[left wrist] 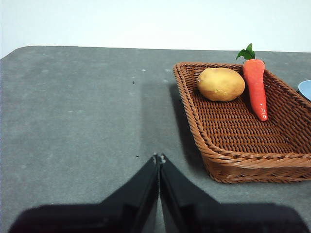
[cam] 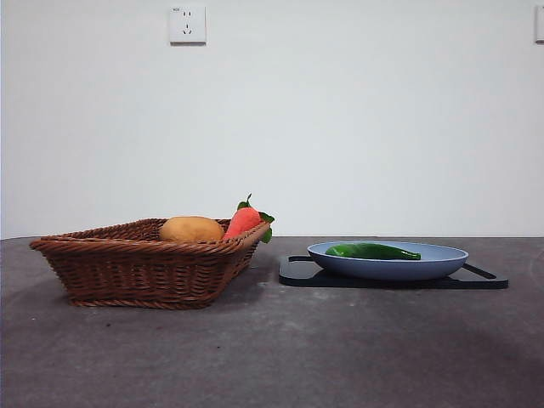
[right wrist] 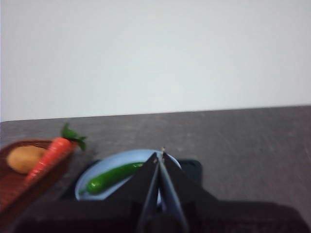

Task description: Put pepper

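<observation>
Front view shows the pepper (cam: 372,251) lying in the blue plate (cam: 442,263) beside the basket (cam: 136,268), so the job looks done or not yet begun, and the left tool (left wrist: 159,158) and right tool (right wrist: 160,153) are both pressed together, holding nothing.

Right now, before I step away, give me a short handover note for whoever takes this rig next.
Left gripper: shut, holding nothing, above bare table beside the wicker basket.
Right gripper: shut, holding nothing, pointed toward the blue plate.
Pepper: lying in the blue plate, which sits on a black board next to the basket.
Potato and carrot: in the basket.
Done: nothing visibly started; no gripper touches the pepper.
Left: the task only says "put pepper", probably into the basket; the right arm looks better placed to grasp it.
</observation>
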